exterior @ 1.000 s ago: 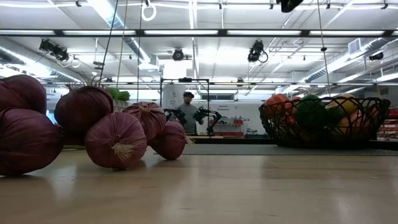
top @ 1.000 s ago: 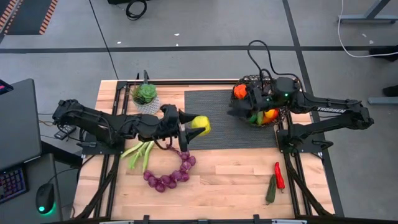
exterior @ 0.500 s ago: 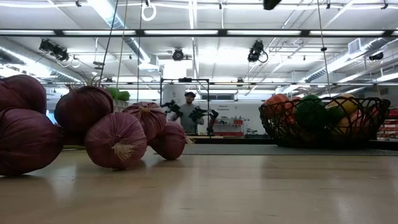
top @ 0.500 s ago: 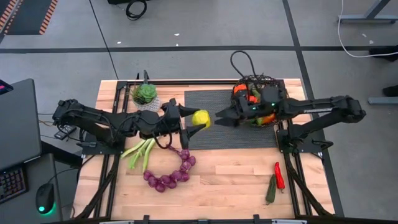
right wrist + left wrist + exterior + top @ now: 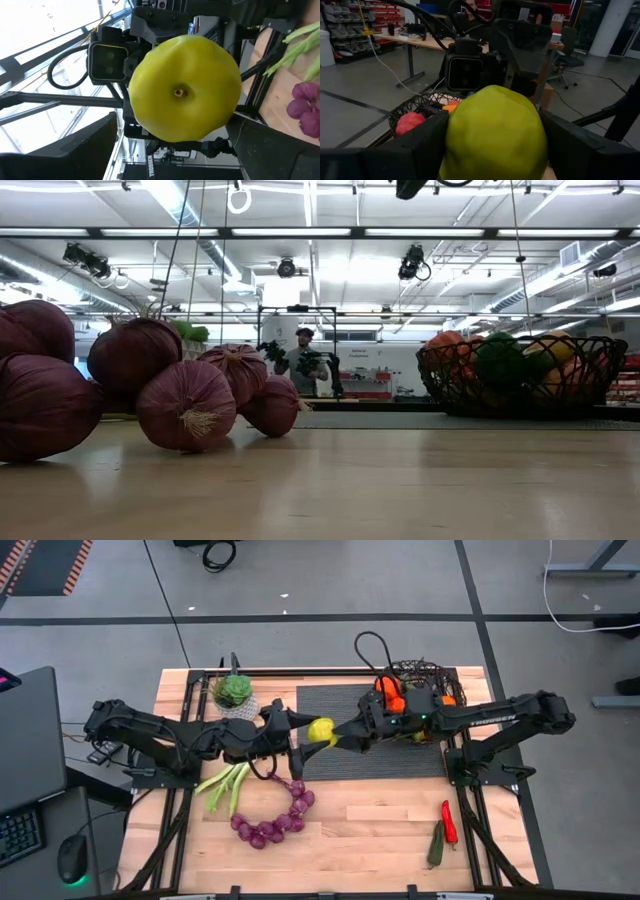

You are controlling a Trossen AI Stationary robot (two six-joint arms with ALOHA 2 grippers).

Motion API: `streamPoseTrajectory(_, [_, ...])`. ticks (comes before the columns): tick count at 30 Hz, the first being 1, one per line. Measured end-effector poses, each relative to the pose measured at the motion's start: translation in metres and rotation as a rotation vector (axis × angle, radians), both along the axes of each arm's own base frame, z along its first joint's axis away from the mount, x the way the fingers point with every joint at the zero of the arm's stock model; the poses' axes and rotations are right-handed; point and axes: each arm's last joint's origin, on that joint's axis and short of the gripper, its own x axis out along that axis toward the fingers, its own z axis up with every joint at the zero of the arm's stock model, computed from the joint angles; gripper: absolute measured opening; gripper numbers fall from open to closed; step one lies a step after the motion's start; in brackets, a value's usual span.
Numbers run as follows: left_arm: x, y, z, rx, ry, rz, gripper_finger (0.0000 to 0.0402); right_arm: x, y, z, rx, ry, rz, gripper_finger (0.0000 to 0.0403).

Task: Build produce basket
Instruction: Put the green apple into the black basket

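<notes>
The left claw (image 5: 308,737) grips a yellow-green apple (image 5: 321,731) above the dark ribbed mat (image 5: 330,762), a finger pressed to each side of it. In the left wrist view the apple (image 5: 492,135) fills the lower middle of the picture and the right arm's camera housing shows above it. The right claw (image 5: 340,730) has its fingers spread wide at the apple's far side, holding nothing; from above I cannot tell whether its tips touch the fruit. In the right wrist view the smooth round apple (image 5: 185,95), its dimpled end facing the lens, covers the left claw behind it.

The basket (image 5: 425,690), round dark open wire mesh, sits at the mat's far right corner and is largely hidden from above by the right arm; orange and some yellow-green produce (image 5: 387,688) shows past it. In the low view the basket (image 5: 520,375) stands whole, heaped with orange, green and yellow pieces.

On the bare wood tabletop (image 5: 370,830) lie a ring of glossy purple bulbs (image 5: 275,820), long green stalks (image 5: 225,788) partly under the left arm, and near the right edge a red chilli (image 5: 449,822) beside a dark green pod (image 5: 436,844). A potted plant (image 5: 233,692) stands at the far left. In the low view the purple bulbs (image 5: 185,405) crowd the left side and are cut off at the edge, and a person (image 5: 302,360) stands far behind.
</notes>
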Motion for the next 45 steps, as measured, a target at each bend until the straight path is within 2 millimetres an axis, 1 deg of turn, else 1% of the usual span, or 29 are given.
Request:
streamPoseTrajectory(4, [0.000,0.000,0.000,-0.011,-0.002,0.003,0.0295,0.003,-0.001,-0.002,-0.009,-0.002,-0.029,0.0375])
streamPoseTrajectory(10, [0.000,-0.002,-0.002,-0.012,0.015,-0.010,0.0298,0.004,0.004,-0.006,-0.022,0.032,-0.015,0.0375])
streamPoseTrajectory(16, [0.000,-0.005,-0.003,-0.018,0.023,-0.020,0.0299,0.004,0.003,-0.009,-0.024,0.062,-0.023,0.0375])
streamPoseTrajectory(24, [0.001,-0.010,-0.006,-0.016,0.033,-0.032,0.0299,0.006,0.001,-0.011,-0.019,0.073,-0.088,0.0375])
streamPoseTrajectory(29, [0.001,-0.012,-0.008,-0.014,0.040,-0.039,0.0300,0.009,0.005,-0.015,-0.019,0.087,-0.048,0.0375])
streamPoseTrajectory(34, [0.001,-0.014,-0.008,-0.024,0.042,-0.047,0.0300,0.015,0.009,-0.018,-0.017,0.074,-0.061,0.0375])
streamPoseTrajectory(38, [0.000,-0.016,-0.008,-0.035,0.039,-0.043,0.0300,0.015,0.008,-0.018,-0.018,0.070,-0.105,0.0375])
streamPoseTrajectory(45, [0.000,-0.017,-0.008,-0.038,0.037,-0.052,0.0300,0.015,0.007,-0.018,-0.023,0.061,-0.116,0.0375])
